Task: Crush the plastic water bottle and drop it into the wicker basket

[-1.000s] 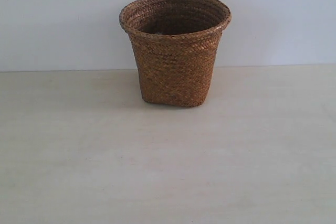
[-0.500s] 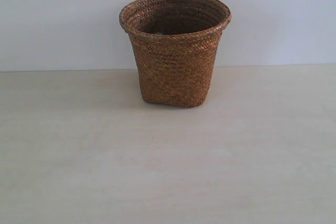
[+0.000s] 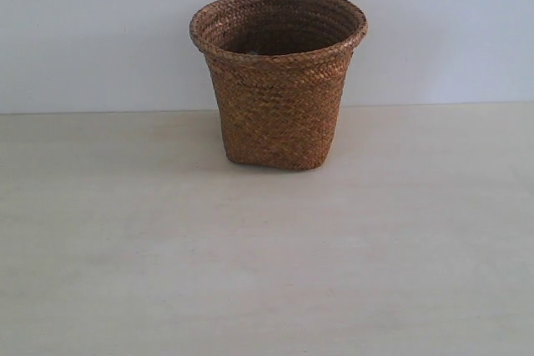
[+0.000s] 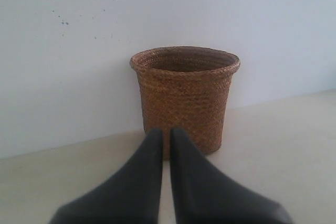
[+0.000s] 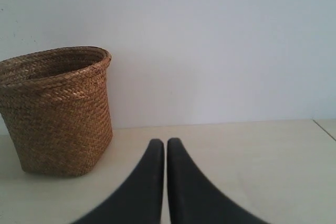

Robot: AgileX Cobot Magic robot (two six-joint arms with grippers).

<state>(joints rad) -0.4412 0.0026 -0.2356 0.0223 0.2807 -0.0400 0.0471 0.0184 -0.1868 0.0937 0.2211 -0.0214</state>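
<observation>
A round brown wicker basket (image 3: 278,114), braided in pattern, is shown against a cream tabletop (image 3: 267,273) and white wall (image 3: 83,31).

The exterior camera faces the brown woven wicker basket (image 3: 279,97) head-on from slightly above its rim. My wrist cameras look at it from near rim height, the right one aimed beside it. All three share it.
</observation>
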